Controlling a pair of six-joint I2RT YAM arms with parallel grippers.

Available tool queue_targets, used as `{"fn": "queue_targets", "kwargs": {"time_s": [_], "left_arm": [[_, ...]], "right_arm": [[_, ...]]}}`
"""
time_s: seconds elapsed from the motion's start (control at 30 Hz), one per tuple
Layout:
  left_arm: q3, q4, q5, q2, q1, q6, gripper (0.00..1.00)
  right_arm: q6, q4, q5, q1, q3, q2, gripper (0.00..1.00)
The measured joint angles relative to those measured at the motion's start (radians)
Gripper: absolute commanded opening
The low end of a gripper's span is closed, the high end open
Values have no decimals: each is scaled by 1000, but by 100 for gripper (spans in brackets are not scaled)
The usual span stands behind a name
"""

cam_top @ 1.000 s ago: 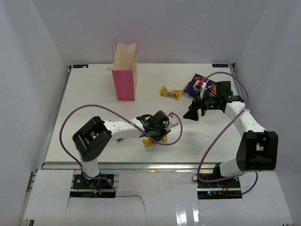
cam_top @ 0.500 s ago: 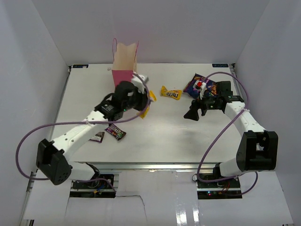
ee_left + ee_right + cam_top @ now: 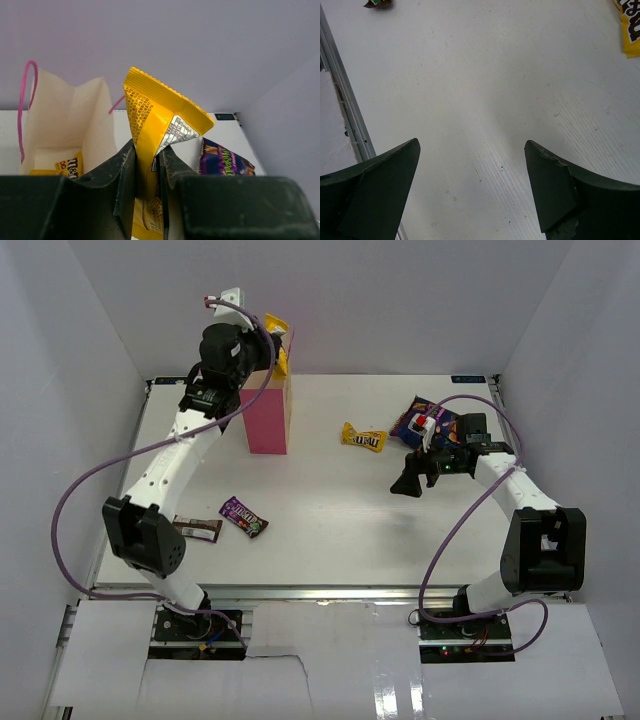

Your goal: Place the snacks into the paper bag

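White worktop [image 3: 330, 515], white walls. Since 1 second ago I see my left jaws have lifted from the near worktop to above the pink paper bag [image 3: 266, 425] at the rear, pinching 1 yellow packet [image 3: 156, 112]. My right jaws stay wide and empty near the blue-purple snack bag [image 3: 422, 418].

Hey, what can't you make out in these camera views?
- Inside the paper bag: left wrist view, the left gripper and the held yellow packet hide the bottom; one packet inside shows only in part.
- Blue-purple snack bag: top view, partly covered by the right arm.
- Yellow packet on the table: right wrist view, cut off at the edge.
- Dark packets: top view, too small to read.
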Motion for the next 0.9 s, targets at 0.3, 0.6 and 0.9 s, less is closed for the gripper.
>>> {"fn": "queue_targets", "kwargs": {"time_s": [0.3, 0.6, 0.9], "left_arm": [[178, -105, -84, 232, 30, 31, 33], [236, -158, -102, 260, 39, 56, 90], [162, -223, -51, 141, 43, 59, 95]], "right_arm": [[-11, 9, 38, 16, 0, 0, 87], [34, 44, 273, 163, 101, 79, 95], [-259, 8, 367, 209, 652, 478, 95]]}}
